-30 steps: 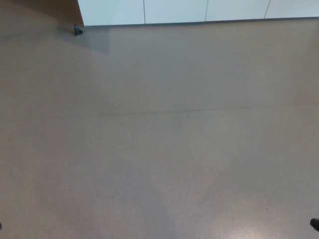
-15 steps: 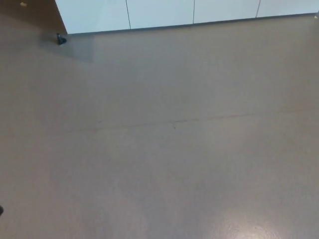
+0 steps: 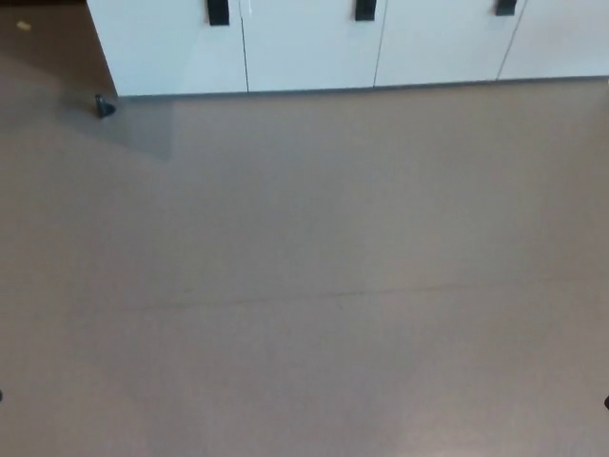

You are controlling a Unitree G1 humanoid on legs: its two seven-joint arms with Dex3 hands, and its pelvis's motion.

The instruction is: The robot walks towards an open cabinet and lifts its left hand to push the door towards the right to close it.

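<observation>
no brand, label or writing readable. white flat-fronted cabinet row [image 3: 314, 52] runs left-right along top edge, door faces toward camera. black rectangular handles [image 3: 218, 11] at upper rim of doors. small dark doorstop-like object [image 3: 103, 107] on brown smooth floor [image 3: 314, 286], just left of cabinet's left end. neither robot hand visible, finger state cannot tell.

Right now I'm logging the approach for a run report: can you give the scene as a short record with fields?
ahead: white cabinet doors along the top edge
handles: three black handles at door tops
floor: bare brown floor with a faint seam
small item: dark doorstop-like object left of the cabinets
open door: none visible
robot hands: not in view
</observation>
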